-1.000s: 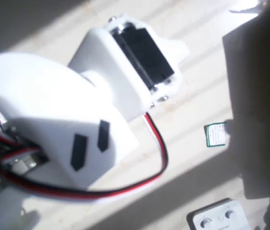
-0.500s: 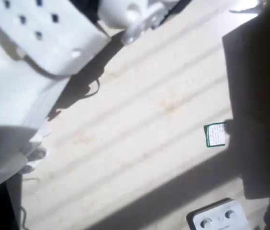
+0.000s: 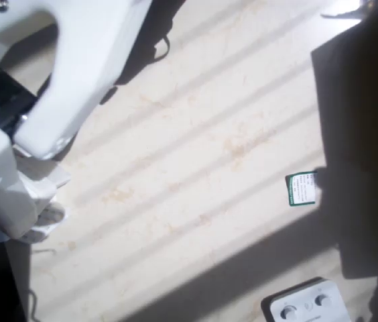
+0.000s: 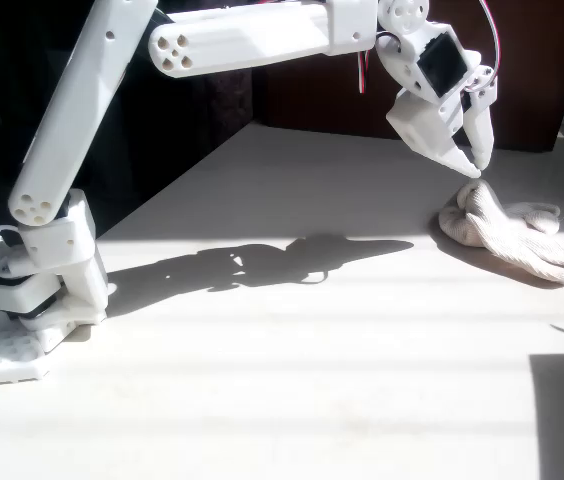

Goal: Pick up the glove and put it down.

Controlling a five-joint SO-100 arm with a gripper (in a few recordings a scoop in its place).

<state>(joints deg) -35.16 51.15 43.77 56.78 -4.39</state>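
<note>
Fixed view: gripper (image 4: 470, 160) at upper right, jaws shut, tips just above glove (image 4: 507, 230) on counter (image 4: 292, 380). Best: open jaws, descend onto bunched cuff.

The table (image 4: 292, 330) is a pale cream surface with faint tan streaks, lit by hard sunlight in the fixed view. Alternating bright and dim bands cross the table diagonally in the overhead view. A white plastic box (image 3: 306, 305) with round buttons lies at the bottom edge of the overhead view, right of centre, partly cut off by the frame. A large dark shadow area (image 3: 363, 134) covers the right side of the overhead view; what lies inside it cannot be resolved. In the fixed view, a dark backdrop (image 4: 292, 100) stands beyond the far edge of the table, black at left and reddish-brown at right.
</note>
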